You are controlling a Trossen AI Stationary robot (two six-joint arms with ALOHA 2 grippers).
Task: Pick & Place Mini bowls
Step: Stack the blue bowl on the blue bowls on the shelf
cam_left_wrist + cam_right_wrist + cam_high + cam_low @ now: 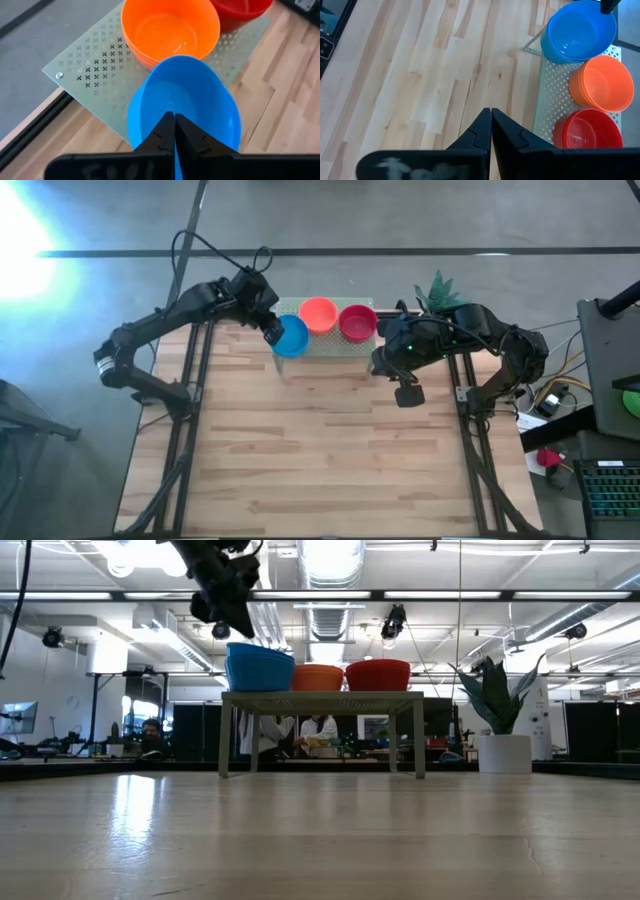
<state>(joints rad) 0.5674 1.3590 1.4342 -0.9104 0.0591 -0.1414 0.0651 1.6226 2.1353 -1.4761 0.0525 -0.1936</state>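
Observation:
Three stacks of mini bowls stand in a row on a low perforated metal stand at the table's far edge: blue, orange and red. My left gripper is over the blue stack at the stand's left end, shut on a blue bowl. My right gripper is shut on nothing. It hovers over the bare wood just right of and nearer than the stand. In the low view the blue bowls rest on the stand's top. My left gripper pinches the blue bowl's wall at its rim, on the side towards the table's left. One finger is inside the bowl and one outside, coming slanting down from above and the left. The bowl tilts in the hold; I cannot tell if it is clear of the stack.
A white pot with a green plant stands right of the stand, behind my right arm. The wooden tabletop stretches nearer than the stand. People and desks show in the room behind the table.

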